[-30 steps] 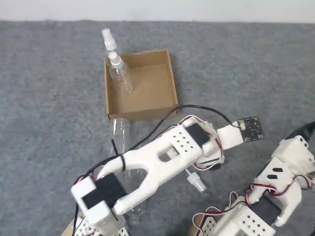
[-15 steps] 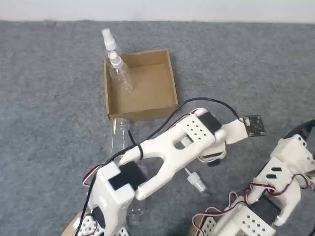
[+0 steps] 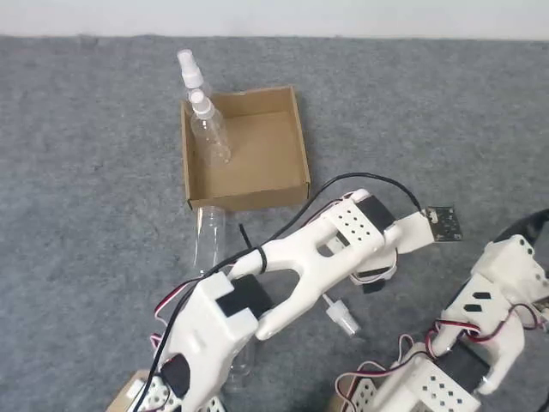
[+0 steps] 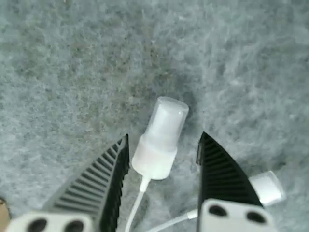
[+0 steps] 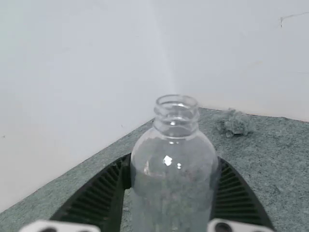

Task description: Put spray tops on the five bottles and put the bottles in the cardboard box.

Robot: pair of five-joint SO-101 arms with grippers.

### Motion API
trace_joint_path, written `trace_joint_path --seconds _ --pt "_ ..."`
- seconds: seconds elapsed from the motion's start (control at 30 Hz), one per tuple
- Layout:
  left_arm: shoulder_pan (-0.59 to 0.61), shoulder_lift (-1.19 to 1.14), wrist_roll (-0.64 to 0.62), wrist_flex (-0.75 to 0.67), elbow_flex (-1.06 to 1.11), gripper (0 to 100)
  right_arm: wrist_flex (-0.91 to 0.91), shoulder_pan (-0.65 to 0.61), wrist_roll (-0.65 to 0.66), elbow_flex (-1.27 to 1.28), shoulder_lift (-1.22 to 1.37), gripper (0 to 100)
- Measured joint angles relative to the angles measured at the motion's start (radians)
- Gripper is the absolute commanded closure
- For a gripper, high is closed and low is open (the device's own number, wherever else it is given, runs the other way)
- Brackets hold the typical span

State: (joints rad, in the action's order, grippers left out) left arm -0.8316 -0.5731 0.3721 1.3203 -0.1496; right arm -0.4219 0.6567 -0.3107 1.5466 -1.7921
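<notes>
High view: cardboard box on desk. Two capped bottles lean at its far-left corner. Lying bottle just in front.

Left wrist view: left tool open, jaws astride spray top on desk.

Right wrist view: right tool clamped on upright uncapped bottle.

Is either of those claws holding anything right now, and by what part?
The right gripper holds a capless clear bottle by its body, a finger on each side. The left gripper holds nothing: it is open around a spray top.
</notes>
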Motion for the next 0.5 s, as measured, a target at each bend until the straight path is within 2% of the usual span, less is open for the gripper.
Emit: trace_joint_path --seconds 0.13,0.5 --pt "0.0 -0.02 0.0 0.0 -0.009 80 0.0 0.0 0.0 0.0 0.0 81.9" --pt "-0.005 -0.048 0.002 0.0 -0.017 91 0.0 0.0 0.0 0.0 0.0 81.9"
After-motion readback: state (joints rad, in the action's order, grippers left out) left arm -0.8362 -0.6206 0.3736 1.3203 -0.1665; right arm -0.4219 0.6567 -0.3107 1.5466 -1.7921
